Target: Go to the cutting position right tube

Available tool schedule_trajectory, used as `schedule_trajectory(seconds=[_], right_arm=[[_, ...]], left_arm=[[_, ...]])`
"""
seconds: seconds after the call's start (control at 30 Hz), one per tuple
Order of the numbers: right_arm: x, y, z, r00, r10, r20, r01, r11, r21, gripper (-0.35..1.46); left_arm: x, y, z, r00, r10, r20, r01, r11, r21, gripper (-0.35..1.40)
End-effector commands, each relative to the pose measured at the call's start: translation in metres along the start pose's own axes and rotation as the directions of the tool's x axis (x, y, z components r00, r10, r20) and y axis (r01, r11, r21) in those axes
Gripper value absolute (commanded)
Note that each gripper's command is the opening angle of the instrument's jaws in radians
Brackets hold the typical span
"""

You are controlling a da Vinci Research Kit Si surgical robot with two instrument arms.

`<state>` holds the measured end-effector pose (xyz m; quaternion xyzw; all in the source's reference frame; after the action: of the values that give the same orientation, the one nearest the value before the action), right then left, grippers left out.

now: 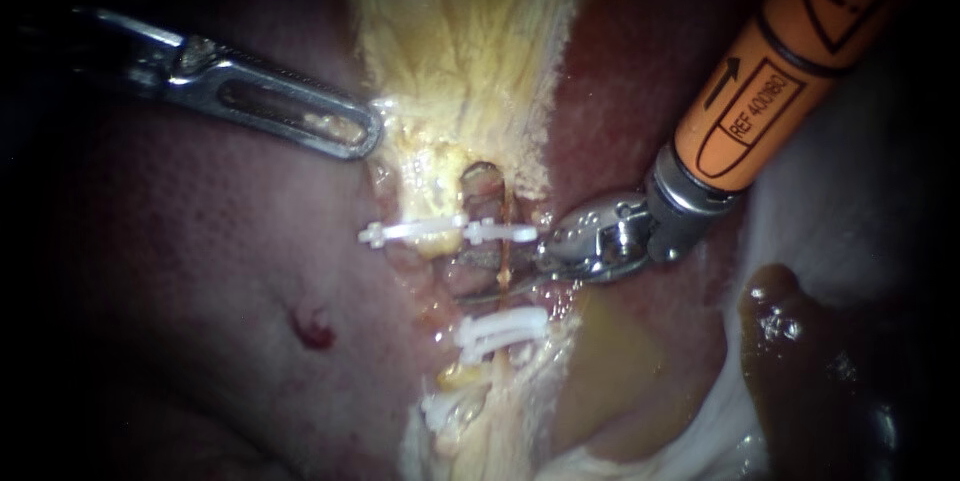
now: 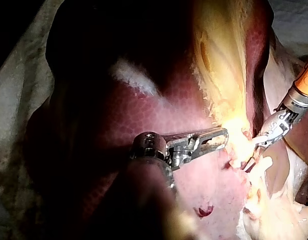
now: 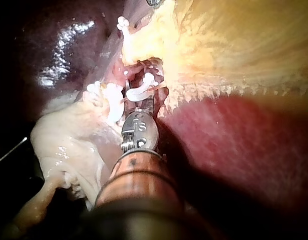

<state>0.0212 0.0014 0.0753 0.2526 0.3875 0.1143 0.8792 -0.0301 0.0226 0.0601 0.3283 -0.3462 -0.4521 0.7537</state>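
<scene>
As right instrument (image 1: 503, 271) slants in, at tube (image 1: 484, 203)

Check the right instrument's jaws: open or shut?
Open: on the right instrument, the endoscope view shows a gap between the two jaws, nothing visibly gripped.

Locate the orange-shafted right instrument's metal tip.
Endoscope view: the orange-shafted right instrument reaches in from the upper right, its tip near centre between the upper white plastic clip and the lower white plastic clip.
</scene>
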Motion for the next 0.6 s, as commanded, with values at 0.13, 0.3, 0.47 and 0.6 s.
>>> schedule_trajectory(seconds=[0.13, 0.3, 0.47, 0.6], right_arm=[[-0.0001, 0.0000, -0.0001, 1.000, 0.000, 0.000, 0.000, 1.000, 0.000, 0.27], [-0.0002, 0.0000, -0.0003, 1.000, 0.000, 0.000, 0.000, 1.000, 0.001, 0.29], [-0.0004, 0.0001, -0.0007, 1.000, -0.001, 0.000, 0.001, 1.000, 0.002, 0.32], [-0.0005, 0.0002, -0.0009, 1.000, -0.001, 0.000, 0.001, 1.000, 0.003, 0.36]], left_arm=[[0.0000, 0.0000, 0.0000, 1.0000, 0.000, 0.000, 0.000, 1.000, 0.000, -0.35], [0.0000, 0.0000, 0.0000, 1.0000, 0.000, 0.000, 0.000, 1.000, 0.000, -0.35], [0.0000, 0.0000, 0.0000, 1.0000, 0.000, 0.000, 0.000, 1.000, 0.000, -0.35], [0.0000, 0.0000, -0.0001, 1.0000, 0.000, 0.000, 0.000, 1.000, 0.000, -0.35]])
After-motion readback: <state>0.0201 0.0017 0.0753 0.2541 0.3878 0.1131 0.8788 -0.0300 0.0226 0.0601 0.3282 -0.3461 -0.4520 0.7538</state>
